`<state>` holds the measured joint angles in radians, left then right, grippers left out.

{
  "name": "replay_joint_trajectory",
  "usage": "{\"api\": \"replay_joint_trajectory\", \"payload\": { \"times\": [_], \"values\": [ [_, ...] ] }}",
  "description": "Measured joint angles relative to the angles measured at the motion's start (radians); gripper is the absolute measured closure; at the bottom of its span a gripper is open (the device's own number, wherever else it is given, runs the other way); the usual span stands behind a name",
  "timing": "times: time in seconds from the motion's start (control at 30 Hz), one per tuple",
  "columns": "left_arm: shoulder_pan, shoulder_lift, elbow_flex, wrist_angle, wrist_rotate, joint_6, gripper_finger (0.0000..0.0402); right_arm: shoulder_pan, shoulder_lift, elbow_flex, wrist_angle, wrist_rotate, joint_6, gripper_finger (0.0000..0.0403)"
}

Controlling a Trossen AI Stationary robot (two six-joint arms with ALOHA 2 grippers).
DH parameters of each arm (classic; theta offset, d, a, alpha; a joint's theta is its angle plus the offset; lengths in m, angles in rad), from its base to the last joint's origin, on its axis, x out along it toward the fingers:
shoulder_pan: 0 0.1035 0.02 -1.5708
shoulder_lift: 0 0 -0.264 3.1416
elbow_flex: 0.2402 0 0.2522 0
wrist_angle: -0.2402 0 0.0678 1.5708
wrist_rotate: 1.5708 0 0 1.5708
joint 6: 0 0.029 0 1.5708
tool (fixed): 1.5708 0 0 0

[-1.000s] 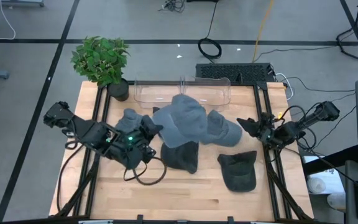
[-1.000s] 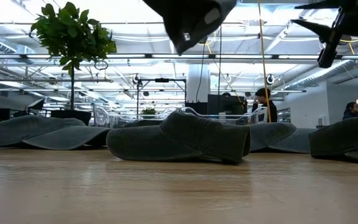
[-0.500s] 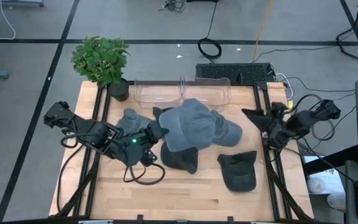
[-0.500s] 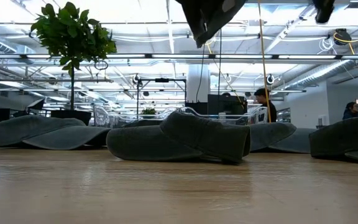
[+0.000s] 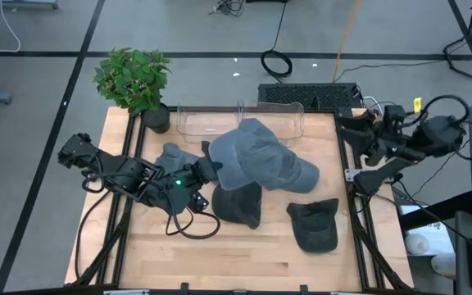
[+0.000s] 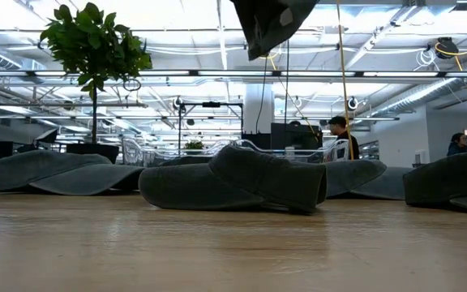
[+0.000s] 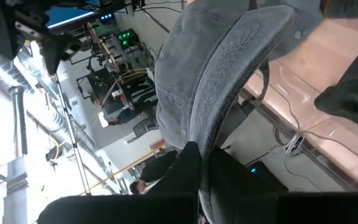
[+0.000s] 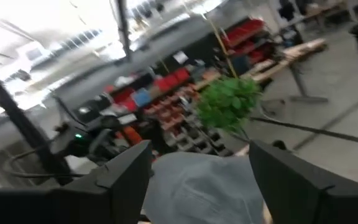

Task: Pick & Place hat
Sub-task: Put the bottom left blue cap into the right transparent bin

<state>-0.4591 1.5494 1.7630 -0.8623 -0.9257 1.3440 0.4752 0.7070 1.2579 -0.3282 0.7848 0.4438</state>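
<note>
My left gripper [image 5: 206, 169] is shut on a grey cap [image 5: 252, 156] held high above the table's middle; its lower part shows at the top of the low view [image 6: 270, 24]. Other dark grey caps lie flat on the table: one at the left [image 5: 173, 156], one in the middle [image 5: 238, 205], one at the near right [image 5: 314, 224], and one partly under the held cap [image 5: 301, 174]. My right gripper [image 5: 349, 129] is open and empty, raised over the table's far right edge; its own view looks toward the held cap [image 8: 210, 180]. My left gripper pinches the cap's stitched brim [image 7: 211, 134] at its edge between its two fingers [image 7: 188, 171]. The fingers come slanting from the table's left. The cap is lifted clear of the table and of the other caps, its crown beyond the fingers.
A clear plastic bin [image 5: 240, 121] stands at the table's far edge, just beyond the held cap. A potted plant [image 5: 133, 78] stands at the far left corner. Bare wood [image 5: 220, 258] runs along the near edge. People show in the room behind [image 6: 343, 134].
My left gripper has carried the cap a little higher and toward the table's right and far edge. My right gripper has risen and drawn back toward the table's far right edge, going up out of the low view.
</note>
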Motion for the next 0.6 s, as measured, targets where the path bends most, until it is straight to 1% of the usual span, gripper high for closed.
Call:
{"api": "replay_joint_trajectory", "payload": {
  "times": [0.13,0.2,0.27,0.33,0.4,0.5,0.6],
  "values": [
    [0.0,0.0,0.0,0.007,0.001,0.047,0.0391,-0.037,0.07,0.082,-0.12,-0.002,0.108,0.014],
    [0.0,0.0,0.0,0.033,0.003,0.073,0.0391,-0.06,0.091,0.093,-0.167,-0.011,0.194,0.0132],
    [0.0,0.0,0.0,0.079,0.008,0.117,0.0391,-0.088,0.102,0.094,-0.219,-0.046,0.295,0.0125],
    [0.0,0.0,0.0,0.142,0.008,0.177,0.0391,-0.119,0.114,0.094,-0.262,-0.101,0.374,0.012],
    [-0.002,0.0,0.0,0.209,0.008,0.24,0.0391,-0.151,0.132,0.094,-0.267,-0.162,0.424,0.0118],
    [-0.003,0.0,0.0,0.283,0.011,0.312,0.0391,-0.189,0.163,0.095,-0.249,-0.25,0.447,0.0119],
    [-0.003,0.0,0.0,0.312,0.016,0.368,0.0391,-0.221,0.197,0.095,-0.229,-0.341,0.46,0.0123]
  ]
}}
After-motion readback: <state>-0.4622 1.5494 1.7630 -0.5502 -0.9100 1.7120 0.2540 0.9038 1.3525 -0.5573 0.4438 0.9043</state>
